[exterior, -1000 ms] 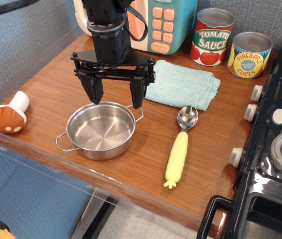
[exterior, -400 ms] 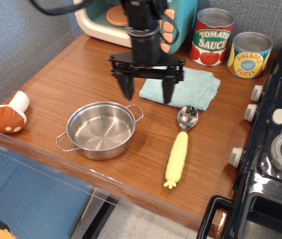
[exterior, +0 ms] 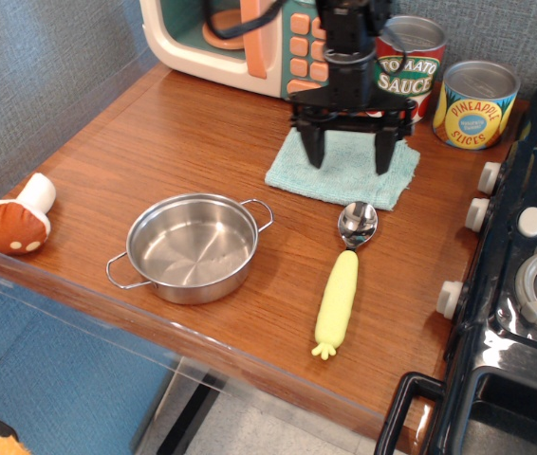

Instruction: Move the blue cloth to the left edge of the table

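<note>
- Over blue cloth (exterior: pixel 342 171): gripper (exterior: pixel 349 161) jaws spread wide, holding nothing.
- Risk: tomato can (exterior: pixel 409 66) close behind; spoon (exterior: pixel 349 275) near cloth edge, may snag on drag across tabletop (exterior: pixel 155 142).

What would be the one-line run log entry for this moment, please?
phase: approach | gripper: open, over blue cloth | cloth: flat, not grasped, right of steel pan | left table edge: not reached
</note>
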You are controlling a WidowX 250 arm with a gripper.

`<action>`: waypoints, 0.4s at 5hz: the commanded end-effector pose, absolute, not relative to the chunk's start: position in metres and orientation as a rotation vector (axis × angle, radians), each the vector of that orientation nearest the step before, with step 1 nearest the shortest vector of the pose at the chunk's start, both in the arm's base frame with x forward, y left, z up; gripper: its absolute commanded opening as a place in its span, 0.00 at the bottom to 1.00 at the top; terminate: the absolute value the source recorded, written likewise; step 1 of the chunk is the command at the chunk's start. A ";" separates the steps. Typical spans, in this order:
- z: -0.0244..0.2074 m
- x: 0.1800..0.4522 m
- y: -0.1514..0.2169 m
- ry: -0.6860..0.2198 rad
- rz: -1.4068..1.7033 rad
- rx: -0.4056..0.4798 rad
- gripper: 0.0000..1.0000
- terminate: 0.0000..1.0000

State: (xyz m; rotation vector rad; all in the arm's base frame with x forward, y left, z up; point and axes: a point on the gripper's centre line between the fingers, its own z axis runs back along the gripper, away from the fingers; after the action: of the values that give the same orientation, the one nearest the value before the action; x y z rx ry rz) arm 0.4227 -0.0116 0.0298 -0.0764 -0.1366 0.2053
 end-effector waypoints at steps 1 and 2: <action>0.037 0.452 -0.016 -0.165 0.118 -0.030 1.00 0.00; 0.027 0.446 -0.008 -0.128 0.110 -0.003 1.00 0.00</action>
State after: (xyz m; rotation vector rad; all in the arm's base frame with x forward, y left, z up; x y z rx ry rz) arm 0.4432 -0.0078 0.0161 -0.0006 -0.1015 0.1055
